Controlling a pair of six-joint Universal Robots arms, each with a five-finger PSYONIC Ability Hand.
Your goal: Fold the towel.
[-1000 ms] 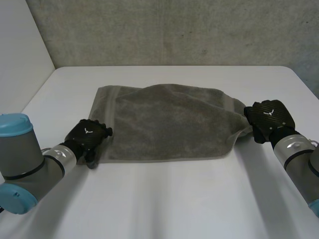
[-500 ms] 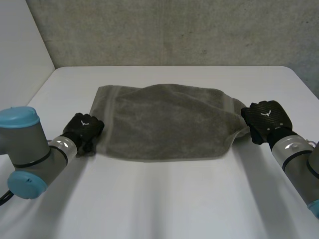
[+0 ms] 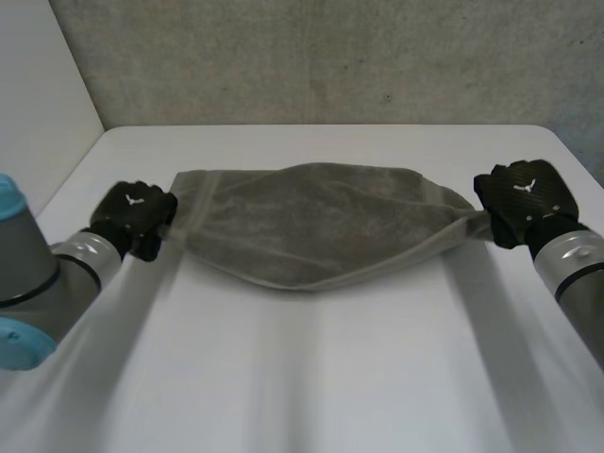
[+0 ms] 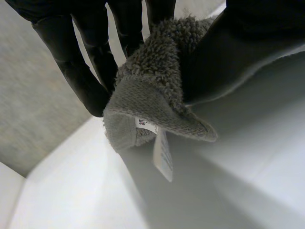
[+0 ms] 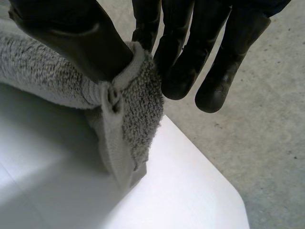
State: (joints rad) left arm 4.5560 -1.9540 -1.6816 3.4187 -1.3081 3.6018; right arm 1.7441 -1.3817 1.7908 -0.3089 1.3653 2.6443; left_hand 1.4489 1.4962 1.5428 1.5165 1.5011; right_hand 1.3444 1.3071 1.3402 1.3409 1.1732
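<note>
The grey terry towel [image 3: 316, 222] stretches across the middle of the head view. Its far part rests on the white surface [image 3: 321, 377], while its near edge is raised and droops in a shallow curve between the two hands. That shape suggests the near corners are held up so the whole towel can be lifted off the table.

At the left of the frame, the left hand [image 3: 135, 215] has the towel's near left corner. In the left wrist view its fingers [image 4: 71, 62] are nearly straight and pinch the pile against the thumb. A small white label [image 4: 163, 155] hangs from the hem just below the grip.

At the right of the frame, the right hand [image 3: 524, 198] has the opposite near corner. In its wrist view the thumb presses the hemmed edge against the fingers, with a short tail of cloth dangling beneath.

The hands sit well apart, the right one higher than the left, probably so the towel stays spread as it is lifted. No layer looks doubled yet, so the fold seems barely begun.
</note>
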